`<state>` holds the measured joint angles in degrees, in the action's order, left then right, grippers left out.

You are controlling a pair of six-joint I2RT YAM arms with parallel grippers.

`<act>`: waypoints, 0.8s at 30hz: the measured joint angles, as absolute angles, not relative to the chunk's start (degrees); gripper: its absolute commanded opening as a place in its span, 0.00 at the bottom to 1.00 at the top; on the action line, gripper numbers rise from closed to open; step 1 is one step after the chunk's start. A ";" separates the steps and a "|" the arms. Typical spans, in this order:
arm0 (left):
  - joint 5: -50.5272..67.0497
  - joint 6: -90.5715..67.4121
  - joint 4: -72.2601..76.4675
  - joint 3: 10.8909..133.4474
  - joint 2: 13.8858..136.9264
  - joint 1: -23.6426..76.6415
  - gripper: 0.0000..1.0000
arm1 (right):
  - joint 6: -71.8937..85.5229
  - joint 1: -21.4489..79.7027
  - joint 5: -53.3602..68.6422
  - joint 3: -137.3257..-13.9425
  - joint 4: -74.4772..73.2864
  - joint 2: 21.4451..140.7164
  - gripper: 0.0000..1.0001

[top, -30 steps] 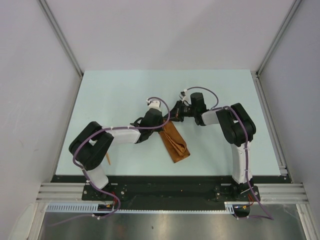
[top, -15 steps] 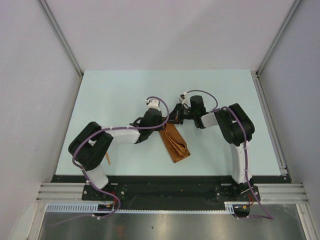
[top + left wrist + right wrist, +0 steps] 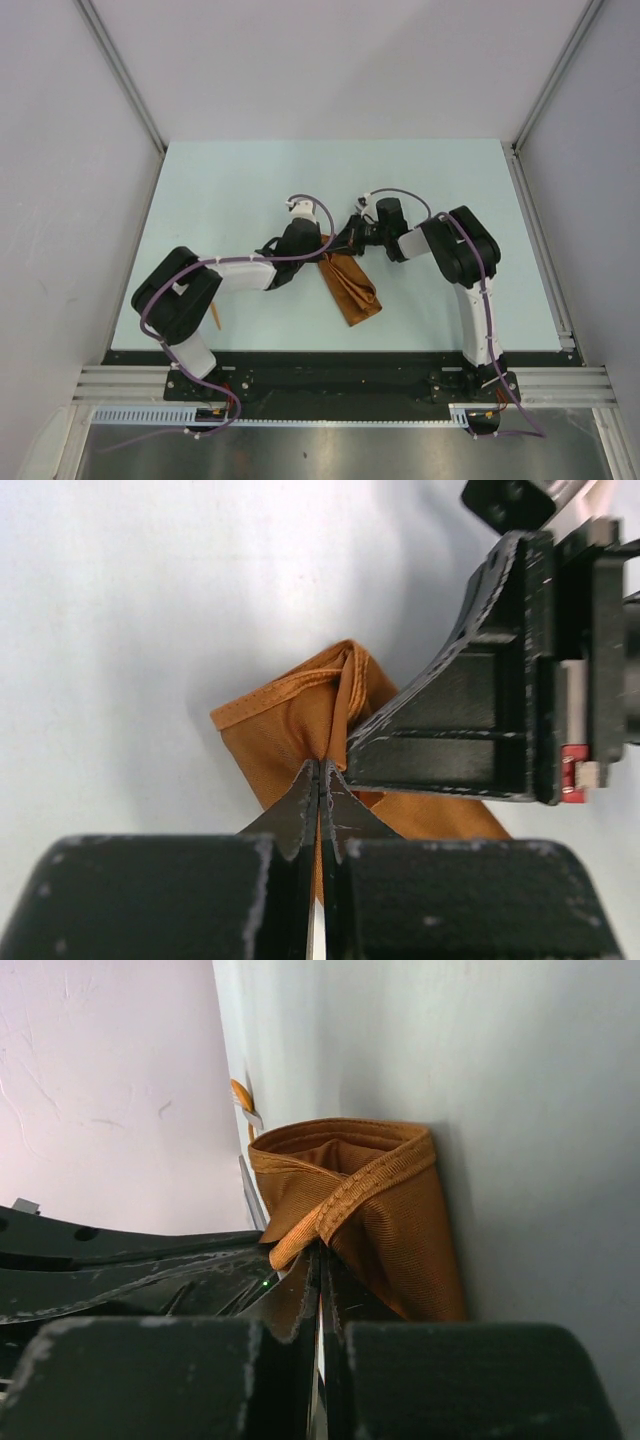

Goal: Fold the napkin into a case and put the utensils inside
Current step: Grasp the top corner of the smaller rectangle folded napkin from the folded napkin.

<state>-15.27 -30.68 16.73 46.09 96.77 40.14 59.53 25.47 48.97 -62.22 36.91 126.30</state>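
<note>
Since the earlier frame, the right arm is lowered a little. The left gripper [image 3: 320,776] and right gripper [image 3: 320,1257] are clamped shut on the far end of the case [image 3: 352,290] (mid-table). Mouth-opening is judged in hand; next, one release is needed to fetch a utensil [image 3: 215,318].

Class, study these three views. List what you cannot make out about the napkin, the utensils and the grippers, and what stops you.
Top view: the far end of the napkin, hidden under both wrists.
Top view: a slim orange stick by the left arm, too small to identify; no spoon visible.
Left wrist view: the napkin's near part, behind the fingers of the left gripper.
Right wrist view: an orange piece beyond the napkin, partly hidden by it.
</note>
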 measured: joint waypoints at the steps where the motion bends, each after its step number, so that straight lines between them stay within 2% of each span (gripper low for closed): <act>1: -15.27 -30.72 17.06 46.09 96.64 40.14 0.00 | 59.57 25.54 48.97 -62.22 37.06 126.45 0.00; 20: -15.25 -33.06 18.15 45.63 96.60 40.14 0.00 | 68.16 26.44 48.53 -68.49 40.16 131.46 0.00; 24: -15.29 -33.06 17.85 45.63 96.60 40.21 0.00 | 63.96 25.54 48.23 -67.46 32.91 129.45 0.00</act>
